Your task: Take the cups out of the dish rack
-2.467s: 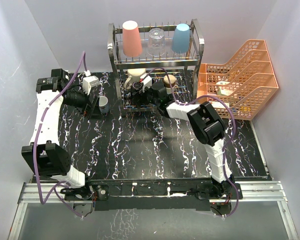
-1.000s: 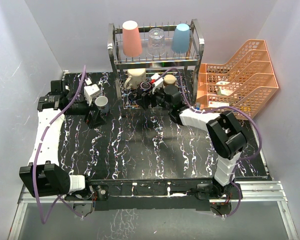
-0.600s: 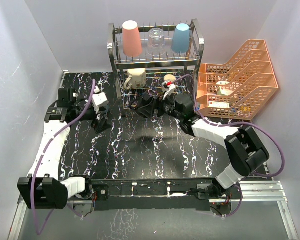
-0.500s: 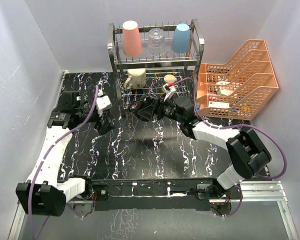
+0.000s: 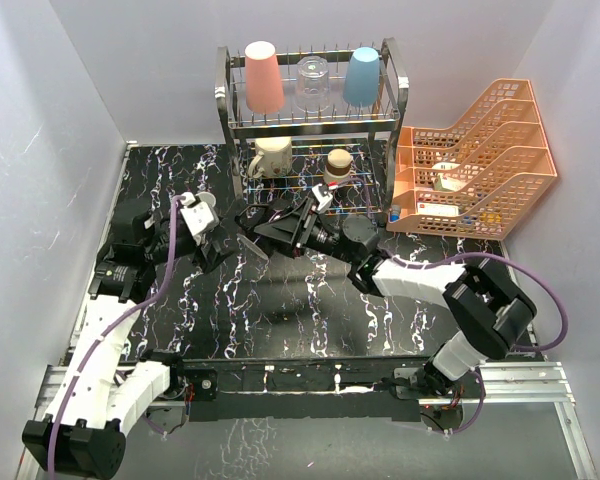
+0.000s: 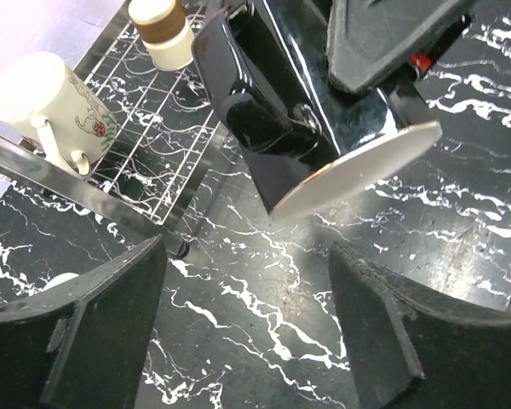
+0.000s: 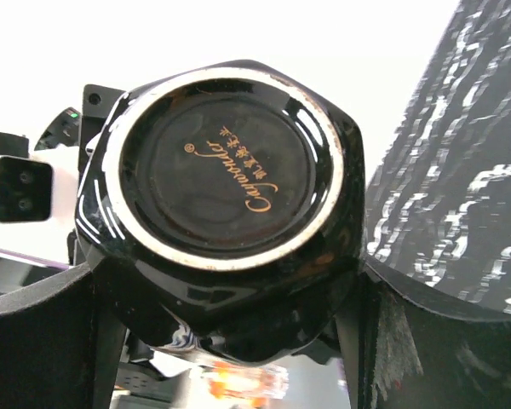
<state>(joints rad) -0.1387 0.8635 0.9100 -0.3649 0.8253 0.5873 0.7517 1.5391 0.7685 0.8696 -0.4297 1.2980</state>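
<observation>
The dish rack stands at the back. Its top tier holds a pink tumbler, a clear glass and a light-blue tumbler. On the lower tier sit a cream mug and a brownish cup. My right gripper is shut on the black cup, tipped sideways above the table in front of the rack. My left gripper is open just left of it, with only table between its fingers.
Orange lattice trays stand stacked at the right, beside the rack. The black marbled table stretches in front of both arms. White walls close in on the left, back and right.
My right gripper has drawn the black cup out of the rack's lower tier, forward and left. My left arm has swung from the left side toward the middle, its jaws slightly narrower.
</observation>
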